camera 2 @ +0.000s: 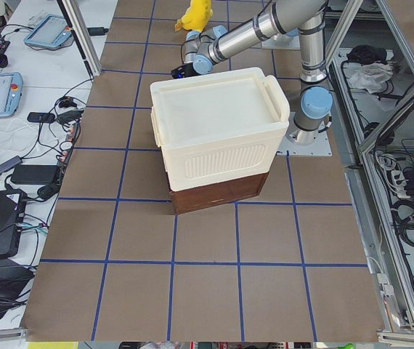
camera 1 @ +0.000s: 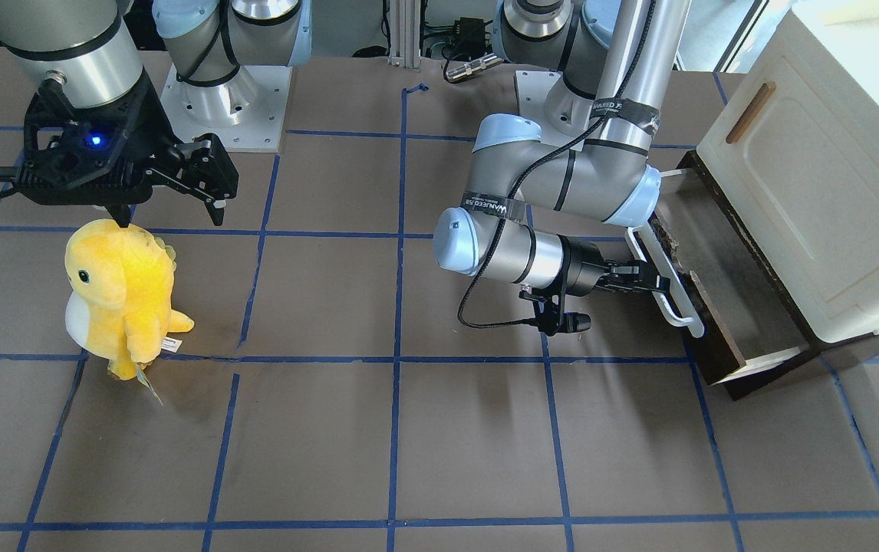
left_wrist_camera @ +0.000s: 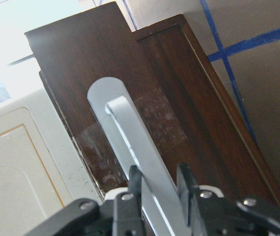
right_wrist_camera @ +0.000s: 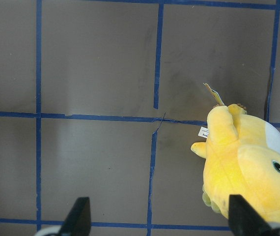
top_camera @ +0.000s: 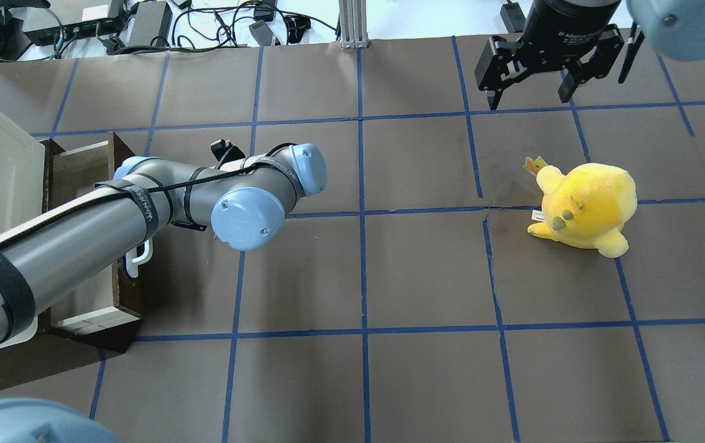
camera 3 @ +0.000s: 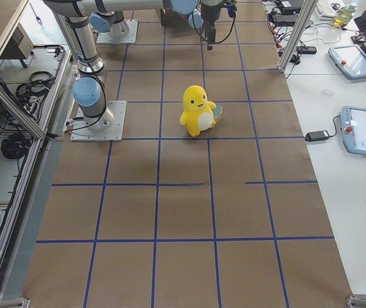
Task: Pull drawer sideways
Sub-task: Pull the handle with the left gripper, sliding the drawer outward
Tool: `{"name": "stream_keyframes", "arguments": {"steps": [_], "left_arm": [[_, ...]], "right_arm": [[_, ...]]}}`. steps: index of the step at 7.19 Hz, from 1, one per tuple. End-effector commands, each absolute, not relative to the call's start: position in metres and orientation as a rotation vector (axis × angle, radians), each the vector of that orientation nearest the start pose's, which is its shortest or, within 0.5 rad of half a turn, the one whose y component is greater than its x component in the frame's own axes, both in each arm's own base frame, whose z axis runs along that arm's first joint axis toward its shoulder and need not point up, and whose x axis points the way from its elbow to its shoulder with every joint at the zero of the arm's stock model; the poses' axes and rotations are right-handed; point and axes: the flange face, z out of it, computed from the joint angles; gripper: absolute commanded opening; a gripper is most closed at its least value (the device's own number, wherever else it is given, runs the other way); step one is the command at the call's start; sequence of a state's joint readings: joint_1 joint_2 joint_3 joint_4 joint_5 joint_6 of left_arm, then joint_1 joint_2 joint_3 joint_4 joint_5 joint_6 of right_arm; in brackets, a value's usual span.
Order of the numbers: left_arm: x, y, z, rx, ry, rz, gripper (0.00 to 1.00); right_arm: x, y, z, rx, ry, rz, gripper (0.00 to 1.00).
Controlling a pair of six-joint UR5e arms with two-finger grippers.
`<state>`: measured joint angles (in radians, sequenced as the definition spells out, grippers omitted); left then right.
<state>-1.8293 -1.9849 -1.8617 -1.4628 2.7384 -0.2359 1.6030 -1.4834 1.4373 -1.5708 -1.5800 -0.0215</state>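
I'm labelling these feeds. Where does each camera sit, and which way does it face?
Front-facing: across the table, facing the robot; both arms.
Overhead: behind the robot, looking down; left arm, right gripper.
Exterior left: table's end behind the cabinet; left arm.
Exterior right: opposite end; right arm.
Left wrist: left gripper around the drawer's handle.
Right wrist: downward; fingertips, plush toy.
Shared: front-facing and overhead both show the plush toy.

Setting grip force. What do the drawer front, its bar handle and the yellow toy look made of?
The drawer front looks like dark-stained wood: visible grain, slight sheen, a scuffed pale patch behind the handle. The bar handle is smooth uniform white, plastic or painted metal; cannot tell which. The yellow plush toy is soft fuzzy fabric with stitched seams and a sewn-in tag.
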Motion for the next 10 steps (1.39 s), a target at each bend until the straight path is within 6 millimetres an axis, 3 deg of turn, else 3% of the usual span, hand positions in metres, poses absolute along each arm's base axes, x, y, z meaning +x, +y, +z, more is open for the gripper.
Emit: {"name": "stream_keyframes", "arguments": {"steps": [1,3,4,6,8,9,10], "left_arm": [[-0.176,-0.502,0.211,0.402,1.869,0.255,0.24],[-0.177,-0.502,0.209,0.405,1.869,0.257,0.26],[-0.178,-0.501,0.207,0.409,1.868,0.259,0.61],[-0.184,-0.500,0.210,0.414,1.867,0.242,0.87],[-0.188,-0.499,0.218,0.410,1.873,0.222,0.92],[-0.194,-0.506,0.235,0.398,1.929,0.209,0.92],[-0.208,-0.517,0.272,0.427,2.124,0.229,0.92]], "right_arm": [[0.149,-0.529,0.509,-0.084,3.149,-0.073,1.00],[0.149,-0.529,0.509,-0.084,3.149,-0.073,1.00],[0.149,-0.529,0.509,-0.084,3.149,-0.073,1.00],[0.149,-0.529,0.509,-0.084,3.149,-0.073,1.00],[0.149,-0.529,0.509,-0.084,3.149,-0.073,1.00],[0.149,-0.529,0.509,-0.084,3.149,-0.073,1.00],[0.149,-0.529,0.509,-0.087,3.149,-0.073,1.00]]}}
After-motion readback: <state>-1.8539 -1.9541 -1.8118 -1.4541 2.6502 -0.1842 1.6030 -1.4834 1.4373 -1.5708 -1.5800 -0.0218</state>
